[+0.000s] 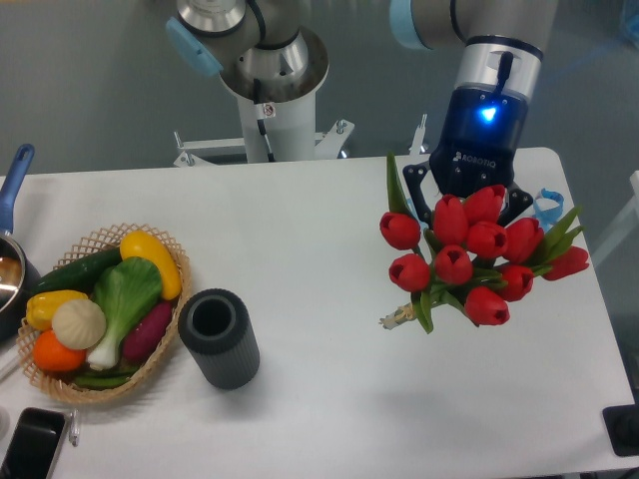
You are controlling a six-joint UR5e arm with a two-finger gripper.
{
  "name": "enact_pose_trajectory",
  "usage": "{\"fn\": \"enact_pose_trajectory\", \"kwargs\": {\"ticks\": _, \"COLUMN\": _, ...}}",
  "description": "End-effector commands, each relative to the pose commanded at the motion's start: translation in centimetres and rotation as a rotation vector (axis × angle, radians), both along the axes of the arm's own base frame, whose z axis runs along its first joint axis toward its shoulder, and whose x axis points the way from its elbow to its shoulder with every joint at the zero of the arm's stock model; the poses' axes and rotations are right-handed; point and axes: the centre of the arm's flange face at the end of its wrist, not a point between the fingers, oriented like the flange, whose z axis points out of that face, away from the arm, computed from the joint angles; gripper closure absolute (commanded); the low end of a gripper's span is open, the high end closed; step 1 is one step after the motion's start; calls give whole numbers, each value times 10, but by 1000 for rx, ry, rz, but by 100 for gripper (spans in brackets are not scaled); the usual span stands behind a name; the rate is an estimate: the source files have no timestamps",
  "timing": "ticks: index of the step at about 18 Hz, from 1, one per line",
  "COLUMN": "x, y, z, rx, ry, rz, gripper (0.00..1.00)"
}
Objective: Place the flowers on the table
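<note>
The flowers (pixel 469 261), a bunch of red tulips with green stems and leaves, are over the right part of the white table (pixel 329 230). The heads tilt up and to the right, and the cut stem ends (pixel 395 319) point down to the left. My gripper (pixel 467 222) comes down from above, right behind the tulip heads. Its black finger links (pixel 415 192) show on either side of the bunch, and it looks shut on the stems. The fingertips are hidden by the heads. The stem ends do not touch the table.
A dark ribbed cylinder vase (pixel 218 337) stands open-topped at front left. Next to it is a wicker basket (pixel 100 384) of toy vegetables. A pan with a blue handle (pixel 12 180) and a phone (pixel 30 444) are at the left edge. A small blue object (pixel 547 206) lies right of the gripper.
</note>
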Motion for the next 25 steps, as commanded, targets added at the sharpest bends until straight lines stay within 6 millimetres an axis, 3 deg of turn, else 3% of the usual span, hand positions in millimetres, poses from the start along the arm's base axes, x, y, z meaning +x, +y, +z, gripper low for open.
{"fn": "enact_pose_trajectory", "kwargs": {"ticks": 9, "x": 13, "y": 0, "z": 2, "rx": -16, "ry": 3, "rz": 3, "gripper": 78}}
{"fn": "enact_pose_trajectory", "kwargs": {"ticks": 14, "x": 22, "y": 14, "z": -7, "rx": -95, "ry": 42, "rz": 11, "gripper": 78}}
{"fn": "enact_pose_trajectory", "kwargs": {"ticks": 25, "x": 36, "y": 13, "z": -75, "rx": -354, "ry": 177, "rz": -59, "gripper": 78}}
